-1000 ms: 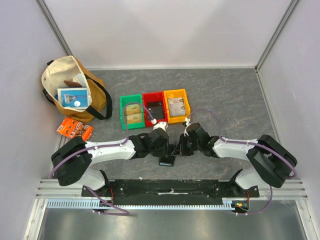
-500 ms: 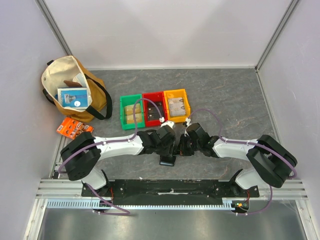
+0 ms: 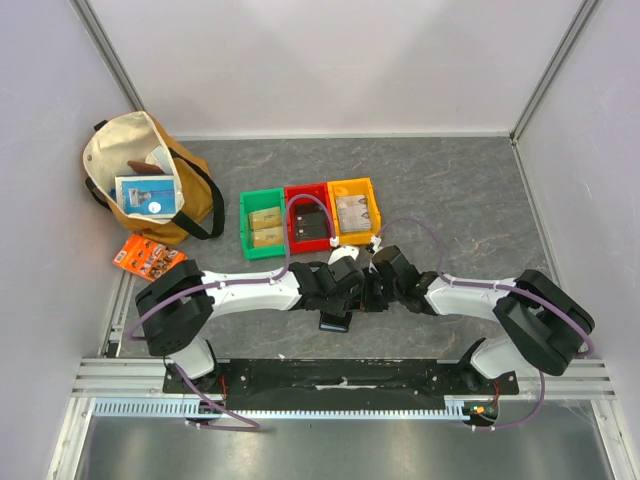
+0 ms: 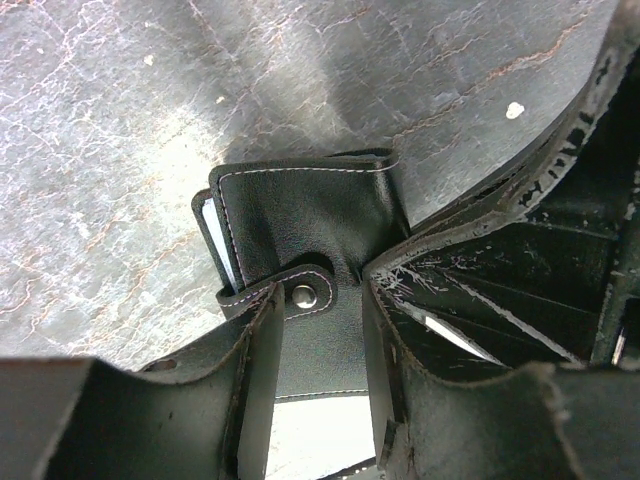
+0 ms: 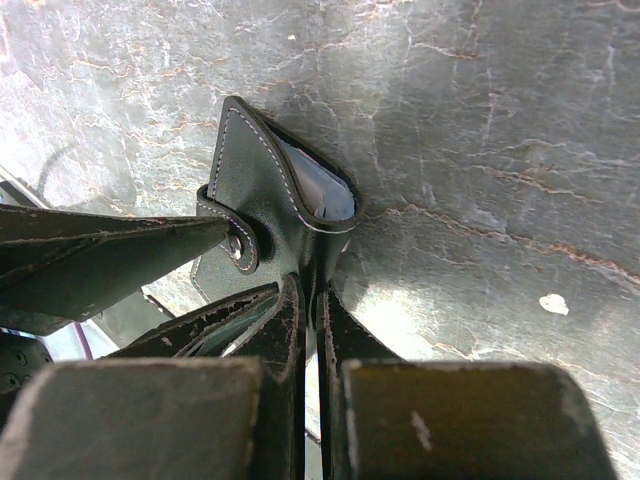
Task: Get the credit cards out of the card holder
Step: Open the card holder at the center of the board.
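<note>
The black leather card holder (image 4: 300, 215) with white stitching and a snap strap (image 4: 300, 295) is pinched upright just above the grey table. My right gripper (image 5: 312, 300) is shut on its thin lower edge. A pale blue card (image 5: 322, 190) shows inside its open pocket. My left gripper (image 4: 315, 400) is open, with one finger on each side of the holder's face below the snap. In the top view both grippers, left (image 3: 350, 286) and right (image 3: 373, 292), meet at the table's near middle. The holder (image 3: 334, 322) shows as a dark shape just below them.
Three small bins stand behind the grippers. The green bin (image 3: 245, 228) holds tan cards, the red bin (image 3: 291, 218) a black flat item, the yellow bin (image 3: 373, 212) a grey card. A tan tote bag (image 3: 130, 140) and an orange packet (image 3: 150, 258) lie far left.
My left gripper has turned a little, its wrist swinging right toward the right gripper, its fingers still at the card holder. The right gripper and the holder have stayed put.
</note>
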`<control>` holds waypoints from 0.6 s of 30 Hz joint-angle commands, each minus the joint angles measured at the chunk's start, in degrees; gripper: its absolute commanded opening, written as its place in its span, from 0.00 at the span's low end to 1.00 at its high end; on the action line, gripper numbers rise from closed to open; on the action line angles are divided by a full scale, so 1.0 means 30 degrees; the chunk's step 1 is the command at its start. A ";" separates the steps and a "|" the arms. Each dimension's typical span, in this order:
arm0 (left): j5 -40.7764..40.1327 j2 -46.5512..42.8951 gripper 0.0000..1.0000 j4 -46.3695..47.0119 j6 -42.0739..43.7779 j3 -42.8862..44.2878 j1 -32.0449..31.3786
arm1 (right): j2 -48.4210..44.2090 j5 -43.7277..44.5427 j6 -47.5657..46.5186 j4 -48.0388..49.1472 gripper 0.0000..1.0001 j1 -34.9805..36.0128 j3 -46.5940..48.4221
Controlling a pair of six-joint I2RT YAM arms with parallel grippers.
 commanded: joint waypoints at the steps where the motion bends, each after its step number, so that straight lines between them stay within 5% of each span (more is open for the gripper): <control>1: -0.2211 0.1231 0.44 -0.1525 0.0953 -0.0016 0.0097 | -0.0187 0.0893 -0.0323 -0.1314 0.00 0.0200 0.0145; 9: -0.3588 0.2079 0.38 -0.2754 0.1099 0.0598 -0.0224 | -0.0363 0.0923 -0.0265 -0.1314 0.00 0.0200 0.0086; 16: -0.3705 0.1789 0.03 -0.2902 0.1100 0.0629 -0.0313 | -0.0538 0.1011 -0.0294 -0.1373 0.00 0.0200 0.0057; 18: -0.3939 0.1321 0.02 -0.2902 0.1129 0.0454 -0.0312 | -0.0655 0.1215 -0.0323 -0.1431 0.00 0.0200 -0.0002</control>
